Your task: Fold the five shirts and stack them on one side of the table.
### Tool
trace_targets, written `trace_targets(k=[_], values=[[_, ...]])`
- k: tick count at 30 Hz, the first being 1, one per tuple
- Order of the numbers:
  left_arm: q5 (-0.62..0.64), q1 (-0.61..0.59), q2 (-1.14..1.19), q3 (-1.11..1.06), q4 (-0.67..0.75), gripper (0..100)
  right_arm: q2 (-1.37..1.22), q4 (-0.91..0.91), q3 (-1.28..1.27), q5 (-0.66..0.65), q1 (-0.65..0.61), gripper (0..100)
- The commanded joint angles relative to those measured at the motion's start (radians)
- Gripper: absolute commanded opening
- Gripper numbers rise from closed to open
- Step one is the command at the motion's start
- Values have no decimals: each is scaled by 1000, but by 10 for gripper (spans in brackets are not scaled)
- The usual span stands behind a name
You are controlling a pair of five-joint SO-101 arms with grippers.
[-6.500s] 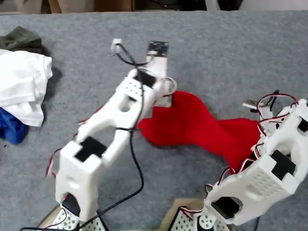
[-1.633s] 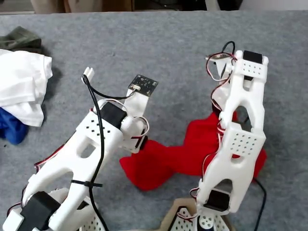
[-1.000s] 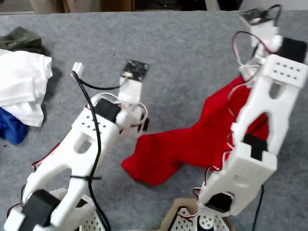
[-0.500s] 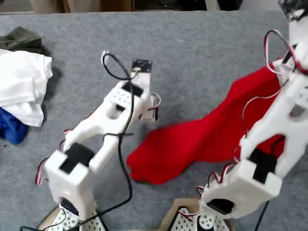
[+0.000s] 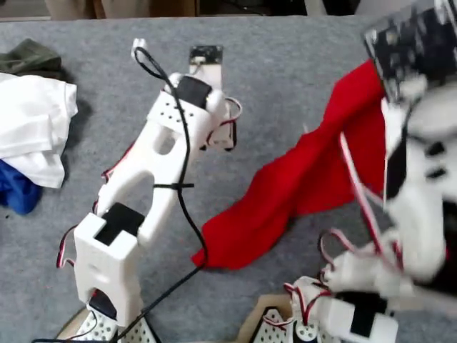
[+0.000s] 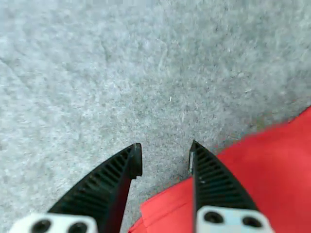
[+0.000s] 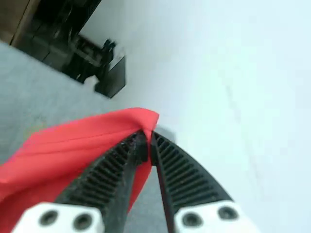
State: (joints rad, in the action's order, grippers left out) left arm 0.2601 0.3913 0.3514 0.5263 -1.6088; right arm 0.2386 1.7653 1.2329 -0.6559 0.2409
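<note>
A grey felt-covered table [image 5: 300,57] lies under everything. On it, the red shirt [image 5: 300,186] is the largest thing: it runs as a long twisted band, its low end bunched on the felt near the arm bases and its high end lifted off the table.

The right arm [image 5: 414,179] stands over the shirt's raised end. In the right wrist view, the right gripper [image 7: 148,138] has its jaws pinched closed on a corner of the red shirt [image 7: 73,145], which hangs away beneath them.

The left arm [image 5: 157,157] stretches out beside the shirt's low end. In the left wrist view, the left gripper [image 6: 165,158] hovers over bare felt with its jaws a moderate gap apart and nothing between them. The edge of the red shirt [image 6: 262,184] lies just beside one finger.

The step in hand looks like spreading the shirt flat before any fold. The next move probably calls for the left gripper to take the near edge of the shirt, so both arms can pull it taut and lay it down smooth. The twist along the cloth is the main obstacle.

Well apart from the red shirt, at the table's left edge, lies a heap of unfolded clothes. It holds a white shirt [image 5: 32,121], a blue garment [image 5: 14,189] tucked beneath it, and an olive one [image 5: 28,57] beyond.
</note>
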Motion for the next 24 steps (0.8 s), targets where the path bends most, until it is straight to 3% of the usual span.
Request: trace_targets(k=[1,6,12,14,18,24], values=[[9,-11,-12,143,-68,173,76,12,16,-2,-8,19],[15,61,-2,270,-84,173,168,15,-44,-9,-8,19],[11,215,-1,270,-135,173,272,12,-191,-11,-8,19],[9,238,-1,239,-143,178,309,12,-229,-28,-8,19],[-34,264,-8,143,-149,280,392,12,-331,-63,2,5],[-130,327,-2,40,-149,279,496,-23,-521,-60,79,5]])
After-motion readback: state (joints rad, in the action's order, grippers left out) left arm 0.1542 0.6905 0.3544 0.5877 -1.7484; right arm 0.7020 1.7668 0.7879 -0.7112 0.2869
